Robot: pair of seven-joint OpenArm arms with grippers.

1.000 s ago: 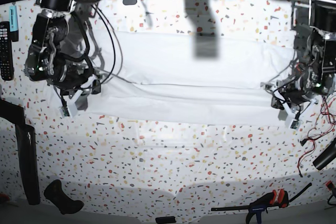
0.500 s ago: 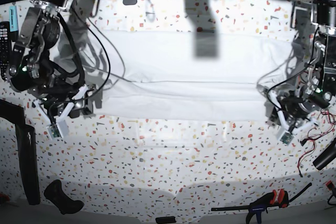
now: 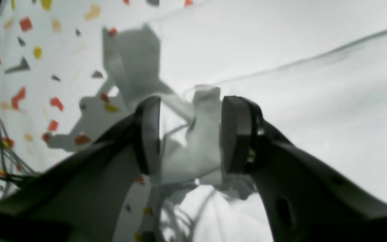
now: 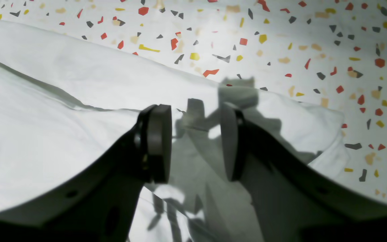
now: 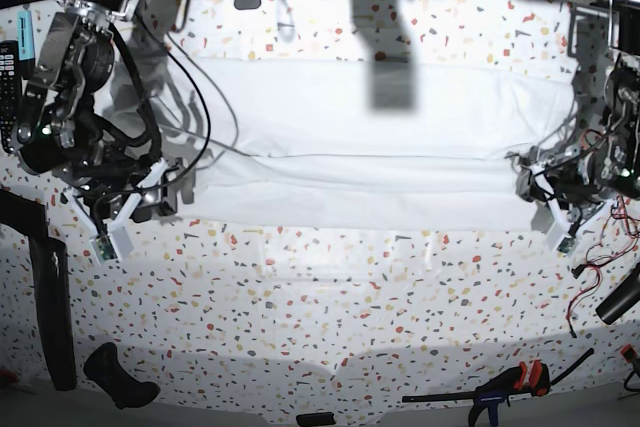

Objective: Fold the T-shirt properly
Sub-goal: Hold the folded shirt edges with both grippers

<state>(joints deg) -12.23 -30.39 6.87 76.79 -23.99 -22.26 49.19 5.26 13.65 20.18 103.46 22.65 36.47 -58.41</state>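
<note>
The white T-shirt point(image 5: 380, 147) lies folded into a long band across the speckled table point(image 5: 330, 317). My left gripper point(image 5: 558, 230) sits at the band's right end. In the left wrist view its jaws point(image 3: 188, 134) stand apart, and nothing is between them. My right gripper point(image 5: 112, 237) hangs at the left end, open. In the right wrist view it point(image 4: 196, 141) holds nothing, and only its shadow falls on the T-shirt point(image 4: 45, 111) below.
A remote control point(image 5: 8, 97) lies at the left edge, with a black bar point(image 5: 50, 307) and a black handle point(image 5: 118, 377) nearer the front. An orange-and-black clamp point(image 5: 510, 384) lies front right. Loose red wires point(image 5: 600, 277) trail beside the left arm.
The left gripper's jaws have spread apart at the shirt's right end. The right arm swung out to the left and toward the front, then stayed put.
</note>
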